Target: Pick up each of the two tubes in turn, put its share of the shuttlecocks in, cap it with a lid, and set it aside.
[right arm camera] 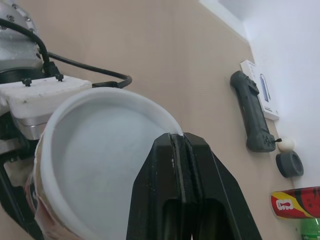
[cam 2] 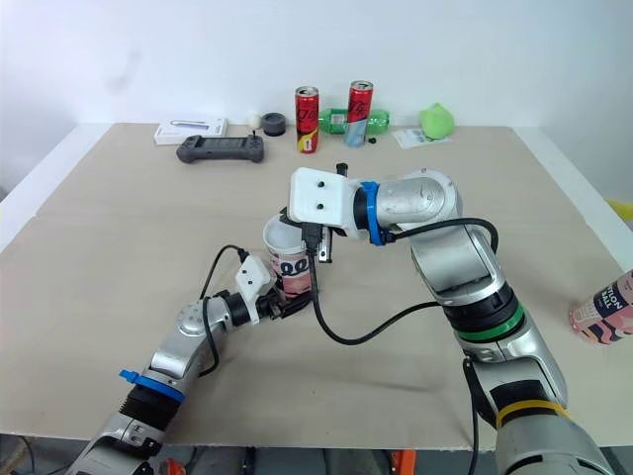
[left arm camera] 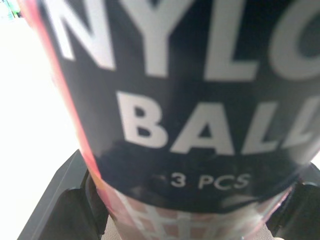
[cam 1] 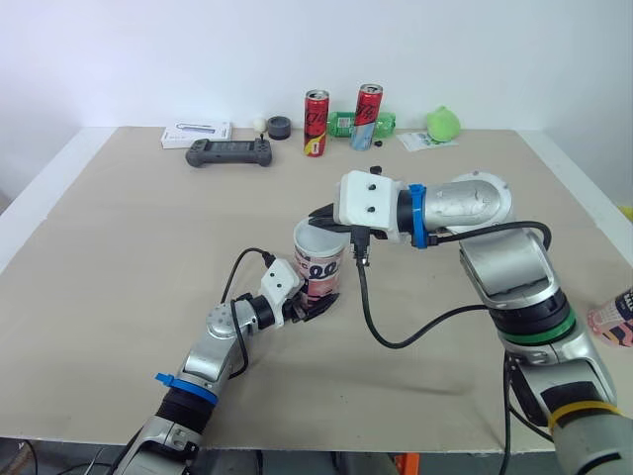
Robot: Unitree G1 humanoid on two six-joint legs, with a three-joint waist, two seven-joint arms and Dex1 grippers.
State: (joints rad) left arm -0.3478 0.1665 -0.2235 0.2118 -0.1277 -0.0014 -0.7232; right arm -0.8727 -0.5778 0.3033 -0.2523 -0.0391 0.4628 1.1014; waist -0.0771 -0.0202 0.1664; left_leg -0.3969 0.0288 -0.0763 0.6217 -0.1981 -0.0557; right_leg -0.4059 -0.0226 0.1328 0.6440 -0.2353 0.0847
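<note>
The tube point(left arm camera: 200, 100) reads "NYL", "BALL", "3 PCS".

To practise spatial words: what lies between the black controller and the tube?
Nothing: bare table between controller and tube, as the left eye view shows.

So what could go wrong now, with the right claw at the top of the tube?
1. The right claw sits shut at the tube's rim; a sideways push could tilt the tube in the left claw, which grips it low.
2. The cable hangs close beside the tube and might snag.
</note>
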